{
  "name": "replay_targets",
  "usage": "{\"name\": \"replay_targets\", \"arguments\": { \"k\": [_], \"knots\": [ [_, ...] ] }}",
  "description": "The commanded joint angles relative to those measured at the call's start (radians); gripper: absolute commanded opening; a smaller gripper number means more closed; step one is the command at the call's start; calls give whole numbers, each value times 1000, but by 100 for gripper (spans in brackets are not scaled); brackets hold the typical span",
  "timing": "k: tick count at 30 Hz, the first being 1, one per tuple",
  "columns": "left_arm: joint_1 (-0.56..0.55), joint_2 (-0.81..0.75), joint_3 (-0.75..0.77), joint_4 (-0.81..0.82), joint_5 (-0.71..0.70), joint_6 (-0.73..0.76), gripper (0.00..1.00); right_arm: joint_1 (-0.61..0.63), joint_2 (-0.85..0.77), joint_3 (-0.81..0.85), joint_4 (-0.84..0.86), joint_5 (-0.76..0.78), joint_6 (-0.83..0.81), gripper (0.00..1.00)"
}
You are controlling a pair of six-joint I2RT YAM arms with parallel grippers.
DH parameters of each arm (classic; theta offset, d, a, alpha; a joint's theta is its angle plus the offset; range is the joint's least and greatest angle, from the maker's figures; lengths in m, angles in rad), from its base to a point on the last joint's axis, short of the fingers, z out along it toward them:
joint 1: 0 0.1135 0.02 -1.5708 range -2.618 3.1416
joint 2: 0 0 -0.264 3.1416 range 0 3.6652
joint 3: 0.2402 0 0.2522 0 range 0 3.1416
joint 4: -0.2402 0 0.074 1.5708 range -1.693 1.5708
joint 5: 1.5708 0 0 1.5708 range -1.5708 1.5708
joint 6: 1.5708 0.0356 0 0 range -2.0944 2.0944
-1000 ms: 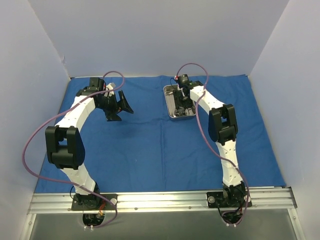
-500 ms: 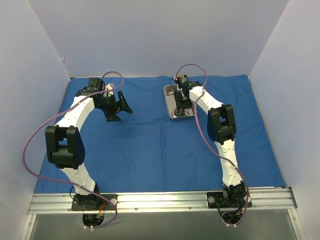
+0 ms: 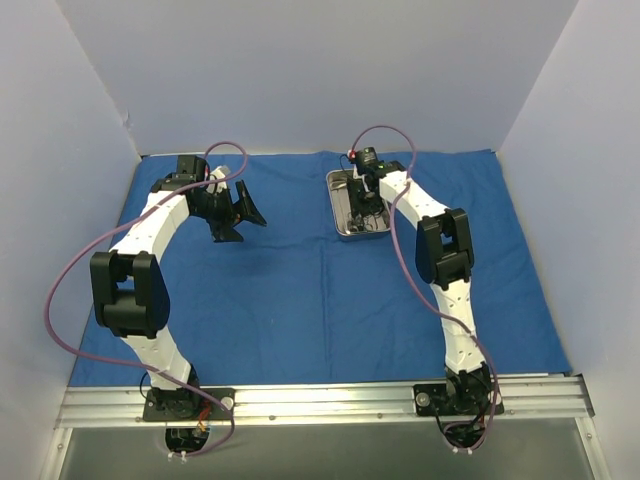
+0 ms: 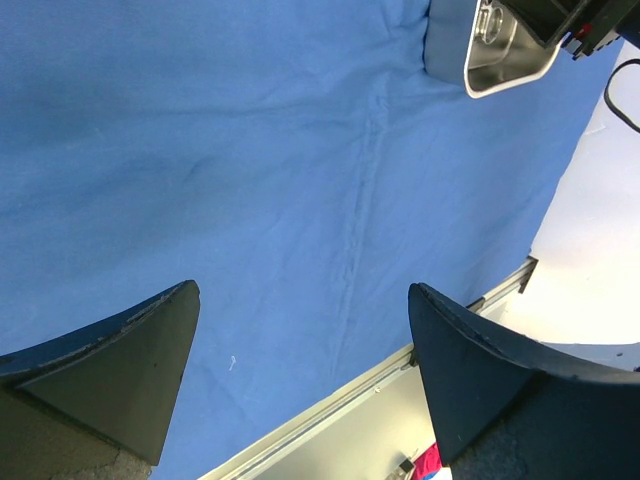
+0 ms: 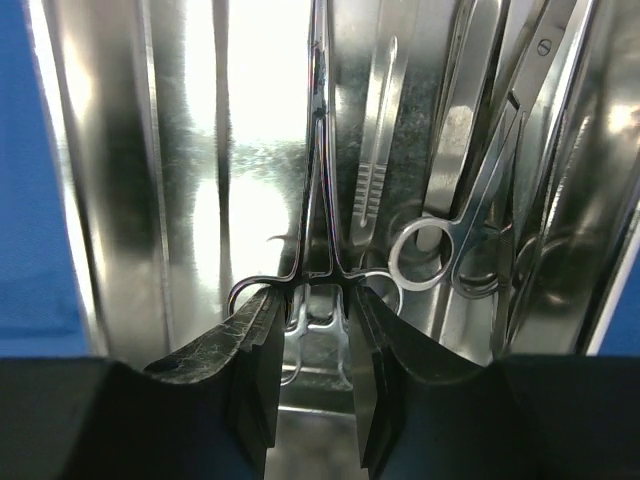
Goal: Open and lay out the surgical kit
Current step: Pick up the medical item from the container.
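The royal-blue cloth wrap point(image 3: 300, 290) lies spread flat over the table. On its far middle stands the shiny steel tray point(image 3: 333, 205). My right gripper point(image 3: 363, 212) reaches down into the tray. In the right wrist view its fingertips are at the finger rings of slim ring-handled forceps point(image 5: 320, 150). Scissors point(image 5: 470, 220) and a flat ridged handle point(image 5: 375, 150) lie beside them on the tray floor point(image 5: 130, 150). My left gripper point(image 3: 240, 215) hovers wide open over bare cloth point(image 4: 250, 150), holding nothing; the tray's corner point(image 4: 500, 75) shows at the top right.
Pale walls close in the left, far and right sides. An aluminium rail point(image 3: 320, 400) carrying both arm bases runs along the near edge. A purple cable point(image 3: 70, 290) loops beside the left arm.
The right gripper's fingers have narrowed onto the forceps inside the tray. The left arm has stayed where it was.
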Motion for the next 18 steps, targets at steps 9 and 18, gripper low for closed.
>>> {"name": "replay_targets", "arguments": {
  "k": [9,18],
  "knots": [
    [5,14,71,88,82,-40,95,-1,-237,-62,2,-51,-10,0],
    [-4,9,43,290,173,-215,94,82,-427,-222,62,-205,10,0]
  ]
}}
